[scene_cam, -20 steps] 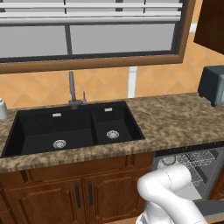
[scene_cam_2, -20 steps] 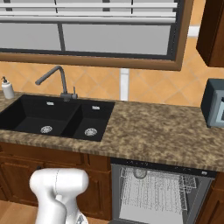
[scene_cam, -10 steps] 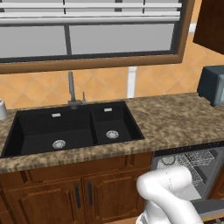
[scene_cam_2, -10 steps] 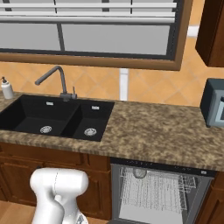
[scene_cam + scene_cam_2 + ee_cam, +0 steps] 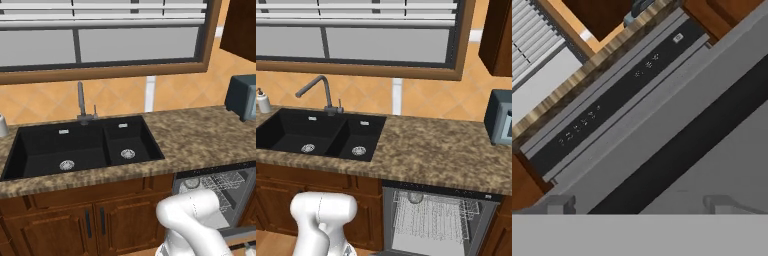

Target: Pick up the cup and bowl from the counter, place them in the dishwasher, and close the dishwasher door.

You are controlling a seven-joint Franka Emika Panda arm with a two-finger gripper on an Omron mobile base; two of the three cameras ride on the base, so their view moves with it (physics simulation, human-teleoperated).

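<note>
Granite counter (image 5: 436, 150) w/ black sink (image 5: 321, 132), toaster (image 5: 501, 117) right; end effector (image 5: 639, 202) spread over dishwasher door (image 5: 677, 125).

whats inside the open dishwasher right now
The dishwasher holds pale wire racks, with one small round thing at the back left, too small to identify. The robot arm hides part of the lower rack.
</note>
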